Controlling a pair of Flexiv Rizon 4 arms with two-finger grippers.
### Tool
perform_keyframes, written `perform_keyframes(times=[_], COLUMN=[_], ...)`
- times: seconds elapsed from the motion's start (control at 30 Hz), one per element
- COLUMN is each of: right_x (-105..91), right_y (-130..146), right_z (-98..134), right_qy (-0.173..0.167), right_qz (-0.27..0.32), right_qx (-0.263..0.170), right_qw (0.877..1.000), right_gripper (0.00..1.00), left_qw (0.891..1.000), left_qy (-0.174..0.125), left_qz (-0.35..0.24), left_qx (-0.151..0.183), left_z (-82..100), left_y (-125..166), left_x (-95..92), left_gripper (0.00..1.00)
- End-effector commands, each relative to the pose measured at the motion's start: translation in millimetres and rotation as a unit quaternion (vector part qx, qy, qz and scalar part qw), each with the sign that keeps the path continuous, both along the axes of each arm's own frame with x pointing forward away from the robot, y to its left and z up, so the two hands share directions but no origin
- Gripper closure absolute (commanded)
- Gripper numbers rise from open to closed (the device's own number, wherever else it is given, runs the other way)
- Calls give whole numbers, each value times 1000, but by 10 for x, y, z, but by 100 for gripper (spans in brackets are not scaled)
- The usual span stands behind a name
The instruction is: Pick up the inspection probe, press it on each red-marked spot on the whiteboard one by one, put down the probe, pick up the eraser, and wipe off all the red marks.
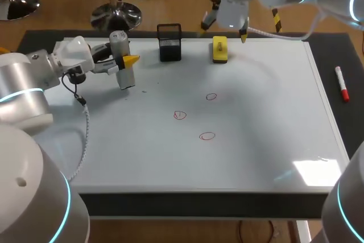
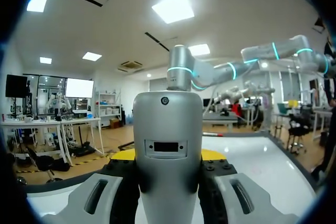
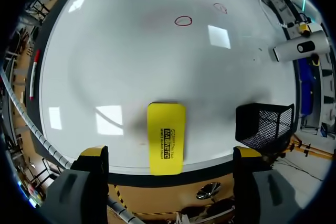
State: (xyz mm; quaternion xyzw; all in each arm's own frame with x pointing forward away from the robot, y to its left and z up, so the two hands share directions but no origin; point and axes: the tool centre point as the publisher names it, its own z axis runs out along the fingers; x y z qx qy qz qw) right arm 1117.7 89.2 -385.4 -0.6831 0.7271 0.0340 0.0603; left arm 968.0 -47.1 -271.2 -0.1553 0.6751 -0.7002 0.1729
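My left gripper is shut on the silver cylindrical probe, held nearly upright over the whiteboard's back left part. In the left wrist view the probe fills the space between the fingers of that gripper. Three red circles are drawn mid-board, well right of the probe. The yellow eraser lies at the board's back edge. My right gripper hangs open above the eraser, its fingers either side and clear of it.
A black mesh holder stands at the back edge between probe and eraser. A red marker lies on the dark table right of the board. The whiteboard's front and right areas are bare.
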Motion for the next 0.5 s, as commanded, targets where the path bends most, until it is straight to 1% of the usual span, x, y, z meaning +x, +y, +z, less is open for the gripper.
perform_keyframes(times=[0.03, 0.13, 0.17, 0.33, 0.37, 0.4, 0.47, 0.5], right_x=[82, 112, 118, 106, 101, 95, 57, 54], right_y=[5, -13, -14, 23, 33, 43, 75, 80], right_z=[-54, -119, -133, -178, -216, -241, -249, -260], right_qy=[4, -2, 4, 11, 19, 20, 35, 32], right_qz=[1, 10, 1, 9, 7, 7, 0, 2], right_qx=[-2, -10, -6, -7, -7, -7, -7, -6], right_qw=[1000, 1000, 1000, 1000, 1000, 1000, 999, 999], right_gripper=[0, 0, 0, 0, 0, 0, 0, 0], left_qw=[1000, 1000, 1000, 1000, 1000, 1000, 1000, 1000], left_qy=[-1, -1, -1, -1, -1, -1, -1, -1], left_qz=[1, 1, 1, 1, 1, 1, 1, 1], left_qx=[-1, -1, -1, -1, -1, -1, -1, -1], left_z=[-1, -1, -1, -1, -1, -1, -1, -1], left_y=[-7, -7, -7, -7, -7, -7, -7, -7], left_x=[3, 3, 3, 3, 3, 3, 3, 3], left_gripper=[100, 100, 100, 100, 100, 100, 100, 100])
